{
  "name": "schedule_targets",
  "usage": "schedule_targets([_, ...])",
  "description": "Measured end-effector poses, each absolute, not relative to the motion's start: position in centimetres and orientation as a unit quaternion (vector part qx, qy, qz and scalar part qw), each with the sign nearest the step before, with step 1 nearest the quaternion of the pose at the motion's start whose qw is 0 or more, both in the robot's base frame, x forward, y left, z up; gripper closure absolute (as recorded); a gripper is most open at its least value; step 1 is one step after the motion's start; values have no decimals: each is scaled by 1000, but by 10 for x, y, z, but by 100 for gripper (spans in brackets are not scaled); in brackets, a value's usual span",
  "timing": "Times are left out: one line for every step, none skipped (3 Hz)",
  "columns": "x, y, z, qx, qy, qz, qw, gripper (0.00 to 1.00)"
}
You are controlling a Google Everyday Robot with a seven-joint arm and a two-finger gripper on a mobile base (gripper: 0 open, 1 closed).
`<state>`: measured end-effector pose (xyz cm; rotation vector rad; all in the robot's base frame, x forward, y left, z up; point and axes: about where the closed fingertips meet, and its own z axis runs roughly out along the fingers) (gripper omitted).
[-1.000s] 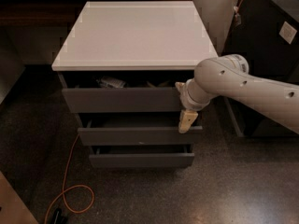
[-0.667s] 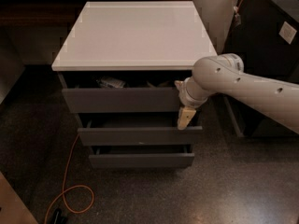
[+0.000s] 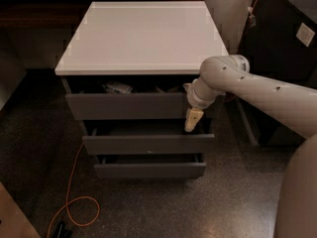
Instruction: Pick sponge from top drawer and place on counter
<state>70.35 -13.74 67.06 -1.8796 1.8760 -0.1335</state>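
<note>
Top drawer [image 3: 129, 106] ajar, w/ a pale crumpled item [image 3: 118, 87] in its dark gap, well left of gripper [image 3: 192, 119]. Sponge can't be made out in there. Counter [image 3: 143, 33] up & left of gripper. Gripper points down, just in front of drawer's right end. Open vs closed: open. Contact w/ drawer front unclear.

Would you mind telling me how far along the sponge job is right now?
Done: the top drawer stands open. In hand: the gripper hangs before that drawer front's right end, outside it. Left: lifting the sponge, which is not visible, onto the counter.
</note>
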Motion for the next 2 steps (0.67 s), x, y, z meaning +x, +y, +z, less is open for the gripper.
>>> schedule_targets([728,-135,663,-680,692,-45,237,2])
schedule_targets([739,-132,659,-673,700,-39,235,31])
